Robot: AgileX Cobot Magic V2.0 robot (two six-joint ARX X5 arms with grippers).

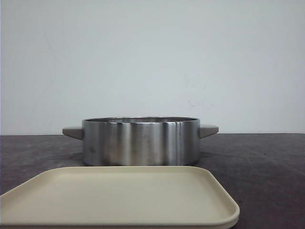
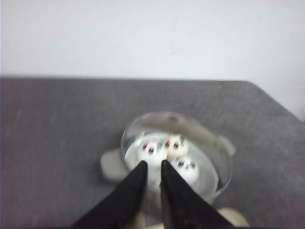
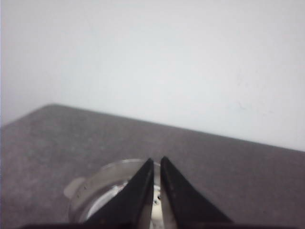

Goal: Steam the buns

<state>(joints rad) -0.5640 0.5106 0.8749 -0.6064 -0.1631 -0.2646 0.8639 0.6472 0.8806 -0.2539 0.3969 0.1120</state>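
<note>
Both hands [image 2: 152, 164] [image 3: 157, 162] nearly closed, empty, short of the pot.

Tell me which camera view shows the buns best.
The left wrist view: it looks down into the steel pot, where three panda-faced buns show, blurred. The front view shows only the pot's wall; the right wrist view shows its rim and part of a bun.

A steel pot [image 1: 140, 141] with two grey handles stands on the dark tabletop [image 1: 267, 167], just behind a cream tray [image 1: 119, 198].
</note>
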